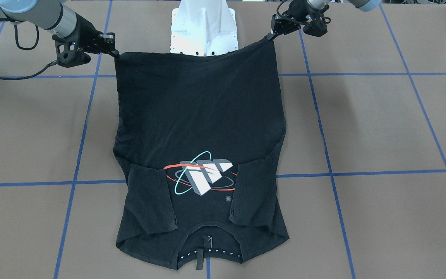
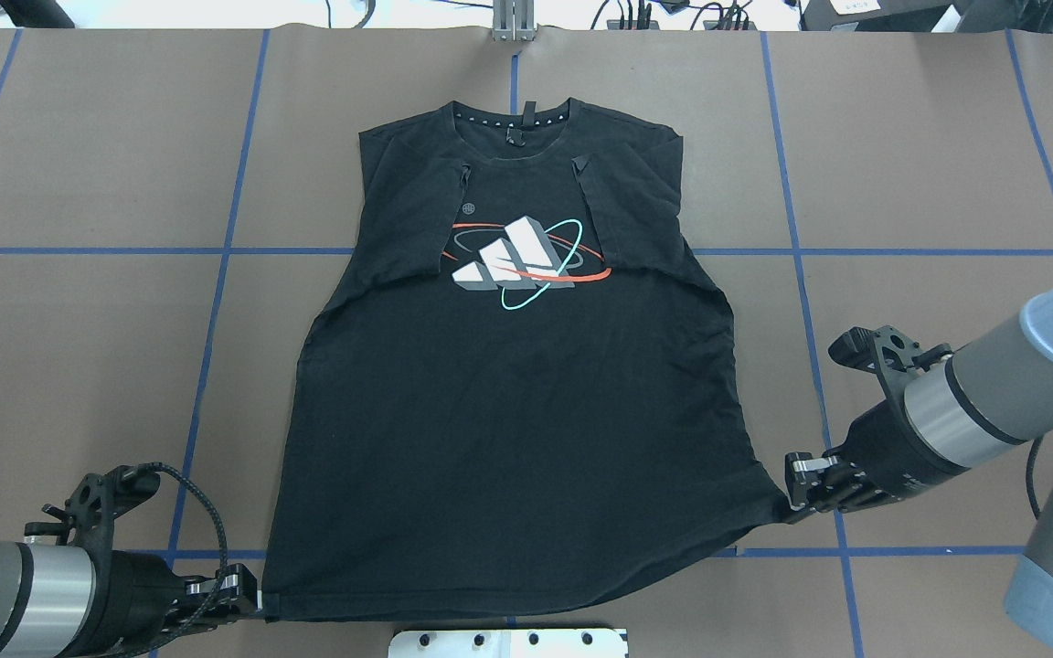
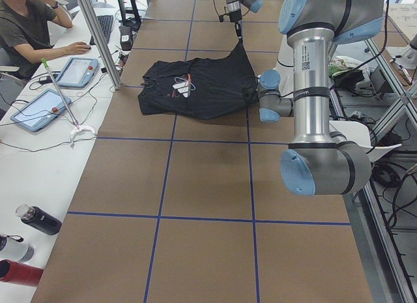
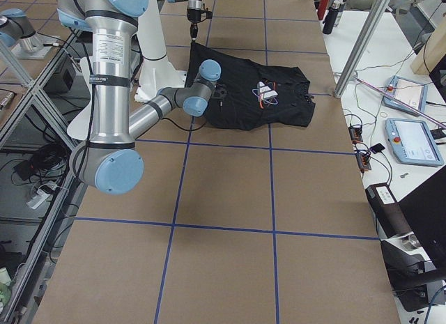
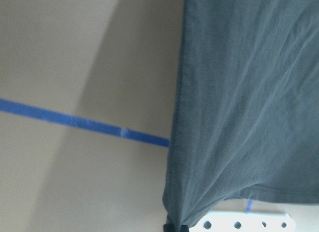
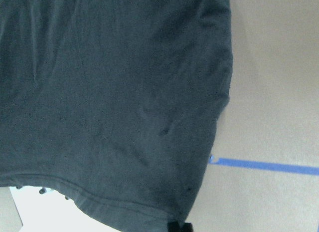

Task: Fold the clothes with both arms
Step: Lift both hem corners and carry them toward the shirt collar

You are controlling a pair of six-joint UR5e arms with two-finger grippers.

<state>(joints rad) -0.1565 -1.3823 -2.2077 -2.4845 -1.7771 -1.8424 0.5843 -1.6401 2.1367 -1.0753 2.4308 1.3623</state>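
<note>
T-shirt [image 2: 508,411] print-up mid-table [image 2: 79,366]; left tool [image 2: 259,603], right tool [image 2: 793,514] each pinching raised hem corner, robot-side edge.

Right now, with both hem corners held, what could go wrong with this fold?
The left gripper and right gripper pinch only corner tips of the shirt; the fabric may slip out when pulled. The hem sags between them, so it may land creased. The folded-in sleeves could flop open if the shirt drags.
</note>
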